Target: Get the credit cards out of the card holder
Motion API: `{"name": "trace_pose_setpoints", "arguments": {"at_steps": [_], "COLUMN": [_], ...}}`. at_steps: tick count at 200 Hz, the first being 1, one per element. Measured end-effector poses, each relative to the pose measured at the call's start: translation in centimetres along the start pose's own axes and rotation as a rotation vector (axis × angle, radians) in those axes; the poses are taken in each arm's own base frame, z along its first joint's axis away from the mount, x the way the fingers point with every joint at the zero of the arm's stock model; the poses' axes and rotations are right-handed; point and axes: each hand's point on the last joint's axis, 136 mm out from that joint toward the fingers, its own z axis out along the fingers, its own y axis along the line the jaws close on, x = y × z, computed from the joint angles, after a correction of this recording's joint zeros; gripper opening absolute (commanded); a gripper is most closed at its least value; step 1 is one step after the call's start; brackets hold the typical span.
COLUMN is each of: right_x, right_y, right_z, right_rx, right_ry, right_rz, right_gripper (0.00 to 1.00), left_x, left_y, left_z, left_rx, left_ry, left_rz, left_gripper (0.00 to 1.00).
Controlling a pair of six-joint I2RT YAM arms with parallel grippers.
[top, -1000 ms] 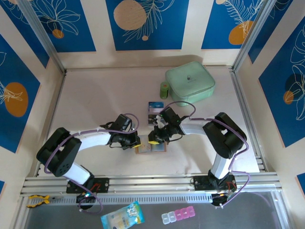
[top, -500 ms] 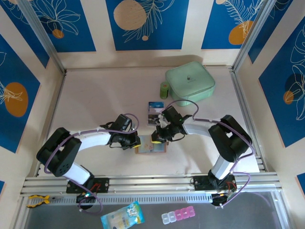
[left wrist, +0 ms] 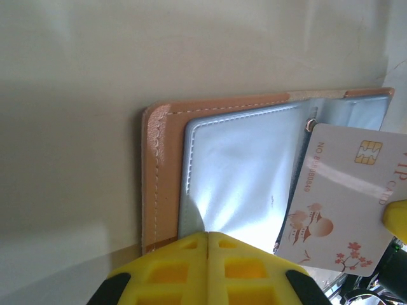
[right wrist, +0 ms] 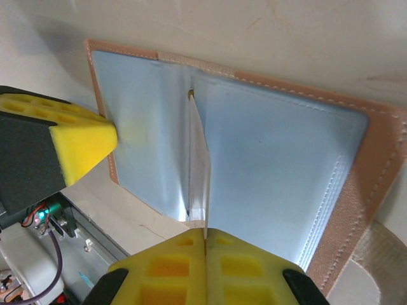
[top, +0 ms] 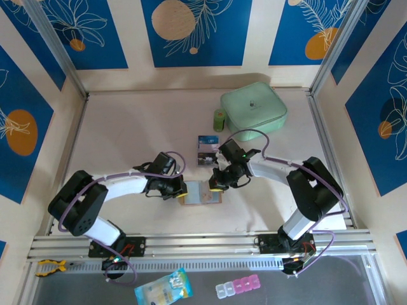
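The tan card holder [top: 202, 197] lies spread open on the table, its grey-blue pockets [left wrist: 241, 171] facing up. My left gripper [left wrist: 208, 236] is shut, and its tips press down on the left pocket; its yellow fingertip [right wrist: 79, 149] rests on that side of the holder [right wrist: 280, 159]. My right gripper [right wrist: 205, 234] is shut on a white credit card [right wrist: 198, 178], seen edge-on above the centre fold. This card [left wrist: 337, 197] carries a gold chip and orange print and stands partly out of its pocket. Two more cards [top: 205, 149], blue and dark, lie on the table behind the holder.
A mint-green zip pouch [top: 254, 108] and a small green cylinder [top: 219, 119] stand at the back right. The metal rail [top: 203, 241] runs along the near edge; beyond it lie a light-blue packet [top: 162, 287] and a pill box [top: 237, 287].
My right gripper has shut on the white card and shifted a little to the right with it. The left gripper has stayed pressed on the holder.
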Motion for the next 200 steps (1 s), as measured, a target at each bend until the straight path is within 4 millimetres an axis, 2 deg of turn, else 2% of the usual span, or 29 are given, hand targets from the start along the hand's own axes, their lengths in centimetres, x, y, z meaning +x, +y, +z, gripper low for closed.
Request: {"name": "trace_pose_setpoints", "arguments": {"at_steps": [68,200], "right_x": [0.3,0.1], "right_y": [0.5,1.0], "right_z": [0.7,0.8], "right_rx": [0.04,0.054], "right_ry": [0.017,0.021], "right_rz": [-0.026,-0.034], "right_gripper": [0.05,0.06], "left_x": [0.0,0.1], "left_y": [0.0,-1.0], "left_z": [0.0,0.9], "left_rx": [-0.006,0.013], "left_ry": [0.005,0.02], "left_rz": [-0.002,0.022], "left_gripper": [0.02,0.02]}}
